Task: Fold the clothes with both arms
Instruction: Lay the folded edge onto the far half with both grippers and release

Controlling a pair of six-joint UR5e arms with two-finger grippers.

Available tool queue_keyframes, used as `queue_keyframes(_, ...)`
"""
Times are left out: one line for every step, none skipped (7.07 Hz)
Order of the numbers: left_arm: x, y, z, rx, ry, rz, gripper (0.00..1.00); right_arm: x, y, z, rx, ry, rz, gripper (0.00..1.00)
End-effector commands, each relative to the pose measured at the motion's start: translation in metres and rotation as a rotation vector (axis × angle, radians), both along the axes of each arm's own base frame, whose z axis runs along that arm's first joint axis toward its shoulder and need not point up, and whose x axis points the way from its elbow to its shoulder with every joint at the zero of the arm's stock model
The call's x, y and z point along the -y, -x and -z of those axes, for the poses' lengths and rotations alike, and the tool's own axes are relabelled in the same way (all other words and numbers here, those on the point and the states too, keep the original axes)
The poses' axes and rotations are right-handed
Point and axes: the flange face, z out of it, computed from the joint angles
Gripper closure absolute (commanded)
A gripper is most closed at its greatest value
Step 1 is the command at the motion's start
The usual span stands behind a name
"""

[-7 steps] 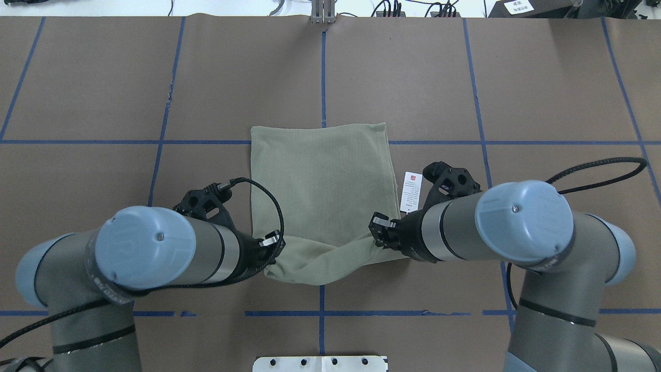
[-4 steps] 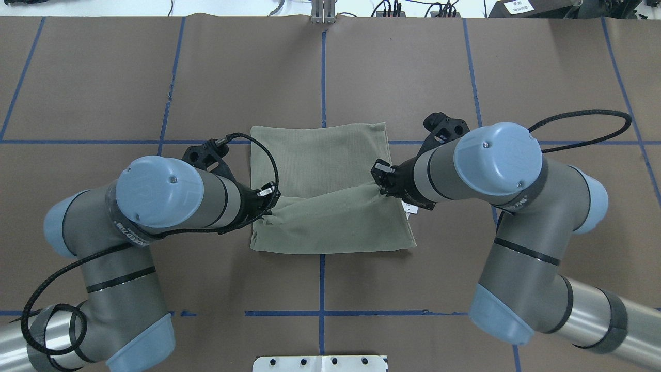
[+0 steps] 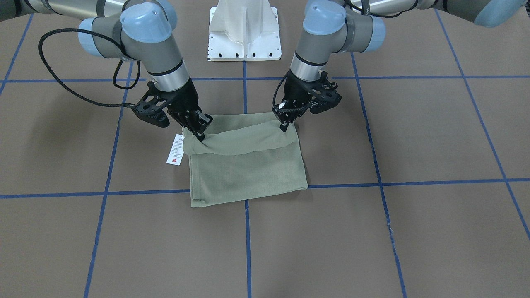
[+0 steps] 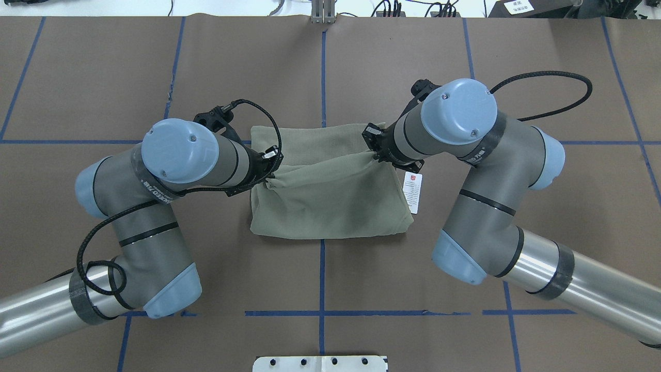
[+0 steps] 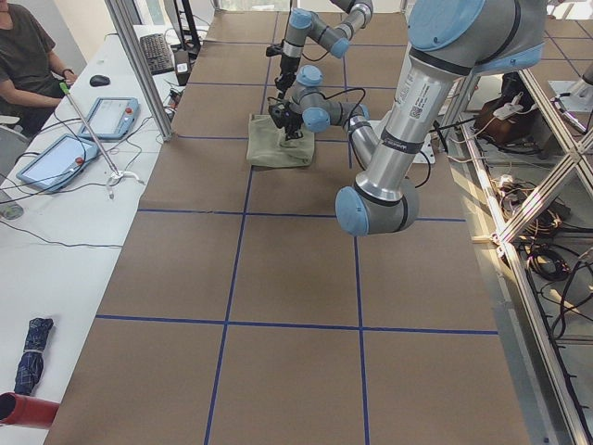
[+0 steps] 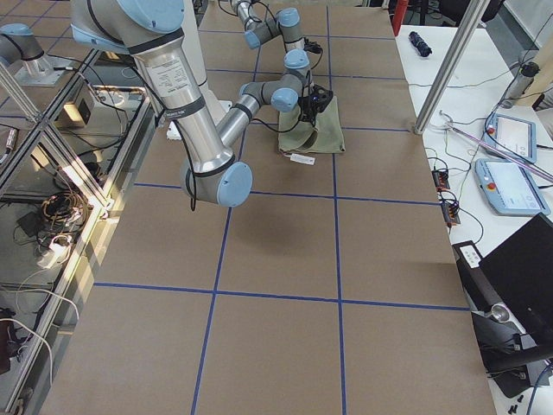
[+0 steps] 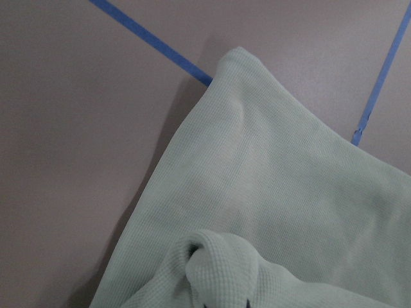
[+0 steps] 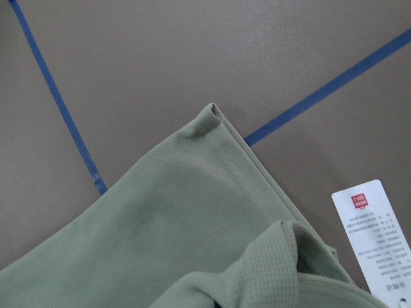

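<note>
Left gripper (image 4: 269,174) and right gripper (image 4: 375,150) are pinching the shirt's (image 4: 330,204) edge. The front view is showing it lifted. The tag (image 4: 412,192) is lying at 3 o'clock overhead.

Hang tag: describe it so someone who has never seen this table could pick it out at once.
On the brown table crossed by blue tape, a sage-green shirt lies at the centre. By its edge on the robot's right, near the right gripper, lies the hang tag: a small white printed card with a red mark, unlike the plain green cloth beside it.
</note>
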Motion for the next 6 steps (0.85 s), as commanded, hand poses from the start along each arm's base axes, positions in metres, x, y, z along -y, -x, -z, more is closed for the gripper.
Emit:
queue_keyframes(0.044,-0.01,-0.018,0.041,-0.007,0.029,0.16,0.033,0.018,-0.015,0.012,0.005,-0.014,1.0)
queue_keyframes(0.071,-0.01,-0.013,0.073,-0.05,0.024,0.0,0.05,0.031,-0.016,-0.008,0.018,-0.021,0.01)
queue_keyframes(0.097,0.01,-0.007,0.074,-0.079,0.048,0.0,0.057,0.034,-0.009,-0.007,0.018,-0.027,0.0)
queue_keyframes(0.113,0.027,-0.011,0.097,-0.125,0.043,0.0,0.066,0.026,-0.007,0.002,0.028,-0.024,0.0)
queue_keyframes(0.127,0.041,-0.02,0.119,-0.137,0.035,0.0,0.087,-0.007,-0.005,0.052,0.087,0.019,0.0)
queue_keyframes(0.133,0.059,-0.035,0.126,-0.154,-0.043,0.0,0.085,-0.019,0.008,0.093,0.095,0.068,0.0)
